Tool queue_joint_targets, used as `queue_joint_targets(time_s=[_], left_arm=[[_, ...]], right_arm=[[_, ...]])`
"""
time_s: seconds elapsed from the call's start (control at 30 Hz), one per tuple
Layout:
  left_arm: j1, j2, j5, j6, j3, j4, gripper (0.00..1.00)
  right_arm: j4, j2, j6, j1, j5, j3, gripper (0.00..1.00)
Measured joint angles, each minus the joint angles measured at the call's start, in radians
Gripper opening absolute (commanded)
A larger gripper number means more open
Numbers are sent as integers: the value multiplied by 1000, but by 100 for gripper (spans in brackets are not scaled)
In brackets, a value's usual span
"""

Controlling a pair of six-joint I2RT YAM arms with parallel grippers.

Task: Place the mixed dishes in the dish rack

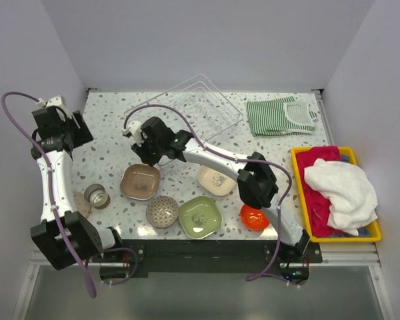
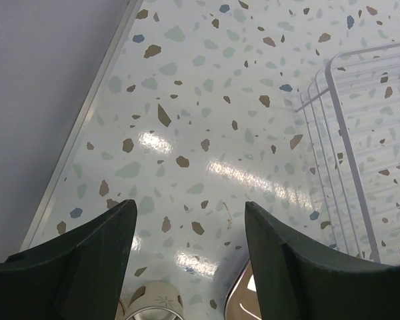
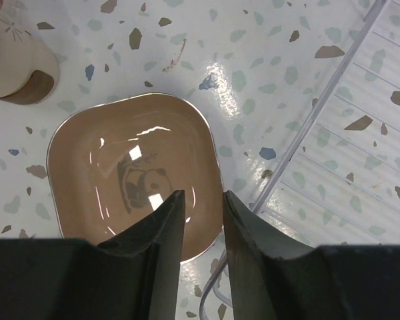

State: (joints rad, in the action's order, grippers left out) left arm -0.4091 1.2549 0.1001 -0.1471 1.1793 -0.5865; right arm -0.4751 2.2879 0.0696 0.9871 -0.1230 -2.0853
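From above, the rack sits at the far middle of the table, with no dish in it. The brown plate, cream plate, green plate, grey bowl, orange bowl and a cup all lie on the table nearer the arms. The right gripper hangs over the brown plate's far edge. The left gripper is up by the far left corner.

The left wrist view shows the left gripper spread wide over bare table, holding nothing. The rack is at the right and the cup at the bottom.

The right wrist view shows the right gripper drawn narrow over a corner of the brown plate, the rim showing in the slim gap. I cannot tell whether it pinches the rim. The rack lies just beside the plate.
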Motion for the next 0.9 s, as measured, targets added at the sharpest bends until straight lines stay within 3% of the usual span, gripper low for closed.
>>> queue_joint_targets(time_s=[0.17, 0.3, 0.53, 0.9], left_arm=[[0, 0, 29, 0, 0, 0, 69], [0, 2, 53, 0, 0, 0, 69], [0, 5, 77, 1, 0, 0, 68], [0, 5, 92, 11, 0, 1, 67]], right_arm=[[2, -5, 5, 2, 2, 14, 33], [-1, -10, 12, 2, 16, 14, 24], [-3, -23, 44, 2, 33, 44, 0], [-55, -166, 62, 0, -3, 206, 0]])
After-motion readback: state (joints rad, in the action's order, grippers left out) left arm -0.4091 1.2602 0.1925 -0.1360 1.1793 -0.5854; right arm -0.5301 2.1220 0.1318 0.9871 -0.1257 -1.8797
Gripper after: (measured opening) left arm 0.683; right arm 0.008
